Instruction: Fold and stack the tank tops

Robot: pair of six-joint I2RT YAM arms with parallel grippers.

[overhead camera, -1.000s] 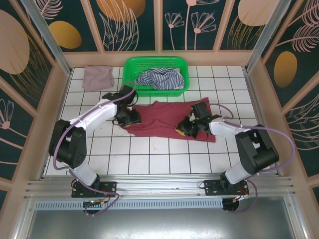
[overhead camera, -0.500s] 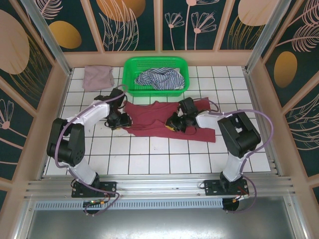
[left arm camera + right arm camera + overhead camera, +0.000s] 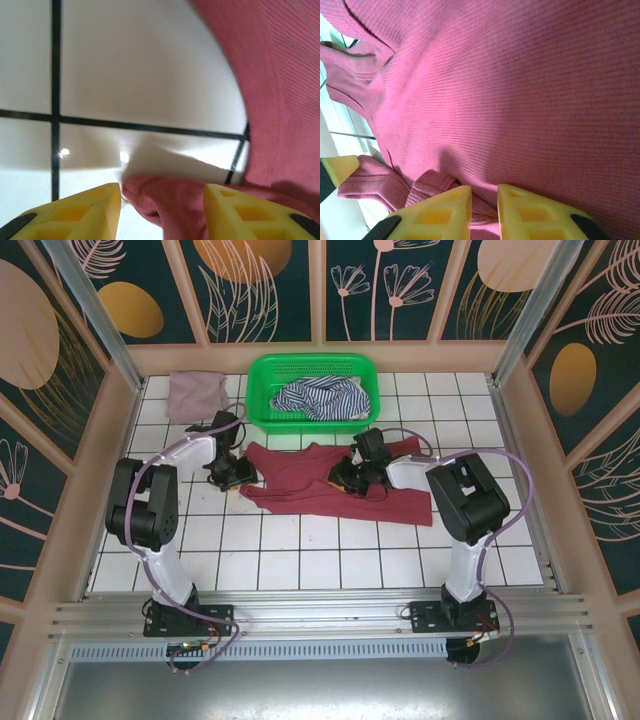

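Note:
The maroon tank top (image 3: 300,490) lies spread out on the white tiles in the middle of the table. My left gripper (image 3: 229,473) is at its left edge. In the left wrist view a bunched fold of the maroon cloth (image 3: 175,200) spans the gap between that gripper's (image 3: 162,192) yellow fingers and lifts off the tile. My right gripper (image 3: 346,478) rests on the middle of the top. Its (image 3: 485,192) jaws stand nearly together, slightly open over the ribbed cloth (image 3: 520,90). The striped tank top (image 3: 320,398) lies crumpled in the basket. The mauve tank top (image 3: 195,395) lies folded at the back left.
The green plastic basket (image 3: 262,375) stands at the back centre, just behind the maroon top. Wooden walls and metal posts enclose the table on three sides. Bare tiles (image 3: 320,560) run along the near side in front of the cloth.
Both grippers have moved left, the right one also a little toward the back. The left one has drawn the top's left edge outward, and the right one has stayed near the middle.

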